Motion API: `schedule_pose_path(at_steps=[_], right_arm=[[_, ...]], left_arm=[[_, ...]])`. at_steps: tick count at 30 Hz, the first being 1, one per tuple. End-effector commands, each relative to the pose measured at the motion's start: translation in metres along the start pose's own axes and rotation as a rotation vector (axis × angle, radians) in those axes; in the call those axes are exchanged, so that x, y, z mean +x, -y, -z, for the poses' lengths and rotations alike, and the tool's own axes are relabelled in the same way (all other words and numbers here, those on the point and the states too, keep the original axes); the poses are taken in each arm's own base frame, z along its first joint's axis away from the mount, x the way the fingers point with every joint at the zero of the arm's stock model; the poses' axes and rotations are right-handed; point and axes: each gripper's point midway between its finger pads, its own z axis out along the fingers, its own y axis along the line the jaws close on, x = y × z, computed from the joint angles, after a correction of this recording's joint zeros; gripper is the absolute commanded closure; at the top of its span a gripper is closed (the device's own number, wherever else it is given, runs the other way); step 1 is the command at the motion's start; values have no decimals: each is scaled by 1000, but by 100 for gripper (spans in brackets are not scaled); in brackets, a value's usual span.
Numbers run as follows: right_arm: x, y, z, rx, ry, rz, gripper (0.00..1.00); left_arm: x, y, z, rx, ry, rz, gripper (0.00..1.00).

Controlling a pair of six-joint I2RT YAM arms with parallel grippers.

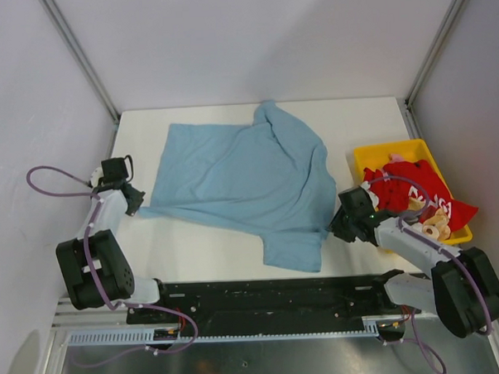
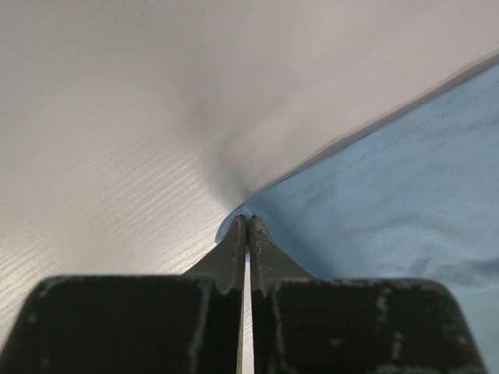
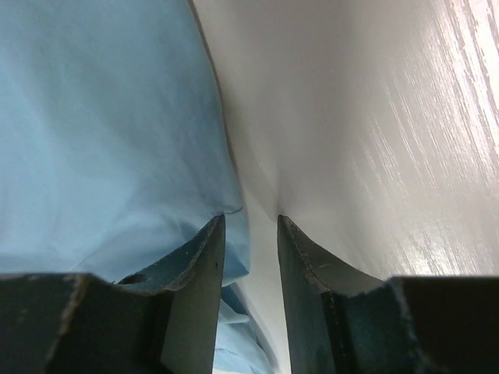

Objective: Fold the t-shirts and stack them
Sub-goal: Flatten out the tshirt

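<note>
On the counter (image 1: 194,247), top view: light blue t-shirt (image 1: 249,174) lies rumpled; red t-shirt (image 1: 417,192) sits in the yellow bin (image 1: 371,155). Left wrist view: left pincer (image 2: 247,222) closed tight on the blue corner. Right wrist view: right pincer (image 3: 249,222) half open, hem unclamped beside one finger; it should bite deeper before pulling taut.

Top view: bright, even, diffuse light from overhead. White table (image 1: 363,124) and walls (image 1: 251,38) near washed out, little texture. Soft, short shadows under shirt (image 1: 241,175) edges. Sharp throughout.

Left wrist view: dimmer, greyish. Wood grain crisp near left fingers (image 2: 234,249); far table milky, out of focus. Soft shadow under lifted shirt edge.

Right wrist view: glare streaks on table at right. Right fingers (image 3: 204,273) dark, underexposed. Shirt soft, its edge blurred toward top.
</note>
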Motion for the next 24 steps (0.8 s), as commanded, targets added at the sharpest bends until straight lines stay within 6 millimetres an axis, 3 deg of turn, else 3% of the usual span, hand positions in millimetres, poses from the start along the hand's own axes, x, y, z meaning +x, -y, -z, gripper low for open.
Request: schedule_pose_path(at_steps=[1, 6, 19, 22, 24], right_arm=[[-28, -20, 3, -49, 105, -34, 61], [-35, -26, 4, -68, 134, -34, 57], [-10, -11, -25, 59, 67, 54, 59], [-1, -8, -26, 91, 46, 84, 67], [1, -3, -25, 109, 38, 95, 80]], left_arm=[[-12, -2, 6, 0, 47, 22, 100], [-10, -2, 4, 1, 37, 22, 100], [-9, -1, 6, 11, 35, 23, 100], [-9, 1, 9, 26, 34, 15, 100], [-9, 2, 11, 41, 34, 6, 100]])
